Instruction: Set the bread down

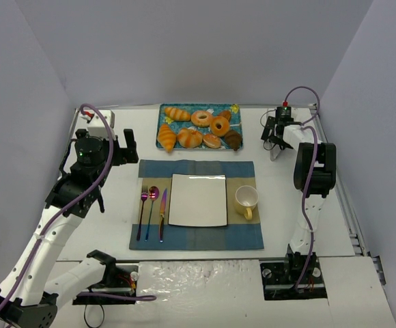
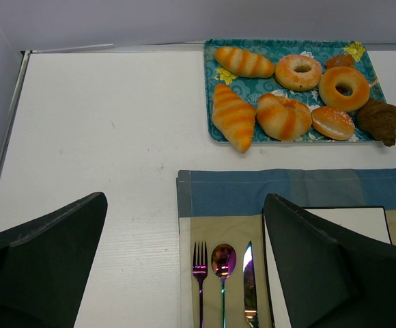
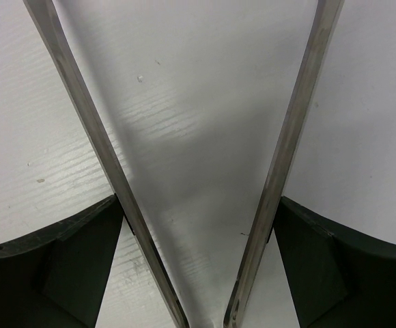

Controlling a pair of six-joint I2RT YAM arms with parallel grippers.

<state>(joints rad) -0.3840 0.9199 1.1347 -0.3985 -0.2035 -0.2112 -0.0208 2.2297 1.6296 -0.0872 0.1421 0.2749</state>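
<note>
The bread is a small dark brown croissant lying at the right end of the blue patterned tray. My right gripper hovers over the white table right of the tray. Its fingers press on the two metal arms of a pair of tongs, which spread in a V toward the table. My left gripper is open and empty, left of the tray above the placemat's left edge.
The tray also holds golden croissants, ring donuts and a bun. On the blue and tan placemat sit a white square plate, a yellow cup, and a fork, spoon and knife.
</note>
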